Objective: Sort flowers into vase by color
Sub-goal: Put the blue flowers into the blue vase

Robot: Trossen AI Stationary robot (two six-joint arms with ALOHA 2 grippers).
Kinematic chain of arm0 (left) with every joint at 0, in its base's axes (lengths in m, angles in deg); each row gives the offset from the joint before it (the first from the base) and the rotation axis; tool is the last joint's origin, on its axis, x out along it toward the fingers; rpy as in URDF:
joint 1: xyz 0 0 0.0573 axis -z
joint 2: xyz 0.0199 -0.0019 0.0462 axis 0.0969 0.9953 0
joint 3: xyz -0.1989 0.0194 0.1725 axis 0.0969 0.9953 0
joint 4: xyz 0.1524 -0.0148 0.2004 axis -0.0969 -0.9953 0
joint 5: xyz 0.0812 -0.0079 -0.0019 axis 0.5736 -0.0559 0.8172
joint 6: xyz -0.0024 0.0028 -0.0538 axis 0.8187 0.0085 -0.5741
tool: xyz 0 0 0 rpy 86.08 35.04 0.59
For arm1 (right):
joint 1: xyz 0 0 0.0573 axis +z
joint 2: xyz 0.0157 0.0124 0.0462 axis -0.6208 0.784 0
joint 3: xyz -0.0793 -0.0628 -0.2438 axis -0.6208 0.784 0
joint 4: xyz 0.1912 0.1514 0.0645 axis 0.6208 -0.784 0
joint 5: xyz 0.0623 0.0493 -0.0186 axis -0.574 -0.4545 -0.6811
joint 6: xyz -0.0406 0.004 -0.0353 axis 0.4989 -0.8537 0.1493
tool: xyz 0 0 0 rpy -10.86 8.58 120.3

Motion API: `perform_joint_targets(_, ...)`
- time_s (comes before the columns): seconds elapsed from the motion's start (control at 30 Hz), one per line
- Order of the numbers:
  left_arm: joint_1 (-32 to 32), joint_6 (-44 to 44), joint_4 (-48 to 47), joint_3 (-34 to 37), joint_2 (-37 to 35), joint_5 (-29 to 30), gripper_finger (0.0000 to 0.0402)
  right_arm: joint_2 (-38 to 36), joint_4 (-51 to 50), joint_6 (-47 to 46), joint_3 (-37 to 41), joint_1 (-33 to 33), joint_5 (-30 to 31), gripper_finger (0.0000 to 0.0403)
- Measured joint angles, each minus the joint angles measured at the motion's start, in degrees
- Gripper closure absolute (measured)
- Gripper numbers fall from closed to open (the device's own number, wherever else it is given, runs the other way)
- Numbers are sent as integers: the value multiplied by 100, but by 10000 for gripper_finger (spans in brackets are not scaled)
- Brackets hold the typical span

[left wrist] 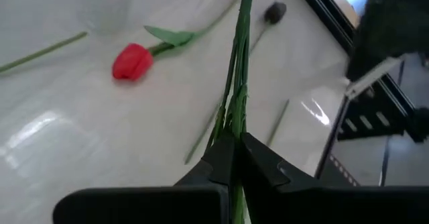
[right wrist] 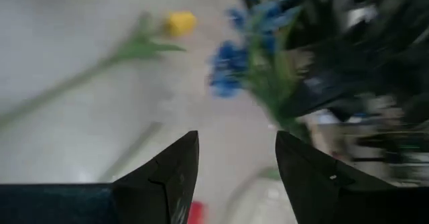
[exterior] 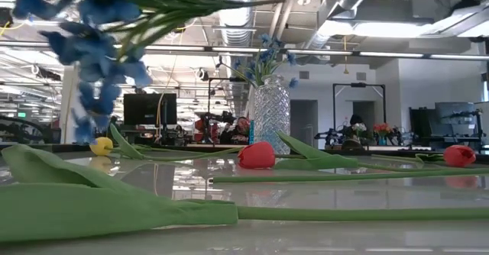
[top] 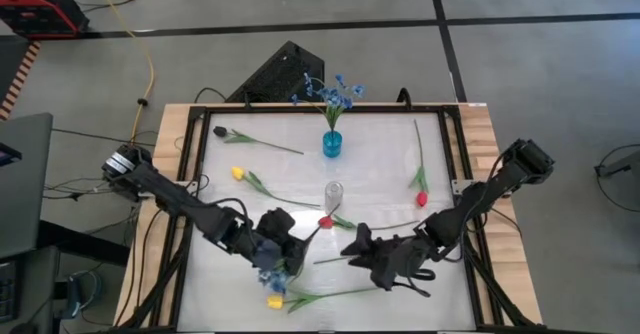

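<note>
Pinching a bunch of thin green stems between my left gripper (left wrist: 234, 160) fingers, I hold a blue flower sprig (top: 272, 277) off the tabletop (top: 380, 174) near its front edge, blossoms hanging toward the front. My right gripper (right wrist: 236, 163) sits just to the right of it, also near the front edge, fingers spread apart with nothing between them, pointing toward the blue blossoms (right wrist: 231, 66).

The blue vase (top: 332, 143) stands near the back edge, middle, already holding a blue bunch (top: 330, 92). A clear glass vase (top: 333, 193) stands at the centre of the tabletop, with a red tulip (top: 325, 221) lying just in front of it, close to my left gripper. A yellow tulip (top: 274, 301) lies at the front edge below my left gripper. Another yellow tulip (top: 238, 173) lies toward the left edge, a dark bloom (top: 220, 132) near the back left corner, and a second red tulip (top: 421, 198) toward the right edge.
</note>
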Motion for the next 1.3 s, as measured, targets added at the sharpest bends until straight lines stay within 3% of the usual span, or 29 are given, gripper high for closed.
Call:
perform_joint_targets(0.23,-151,-283,101,31,0,112,397,0,27,805,-138,-290,538,180)
perform_joint_targets(0.77,-332,-293,328,35,2,77,397,0,-4,1254,-138,-1224,544,182)
perform_joint_targets(1.3,-352,-160,810,37,2,-85,397,2,-19,1407,-138,-1519,512,262)
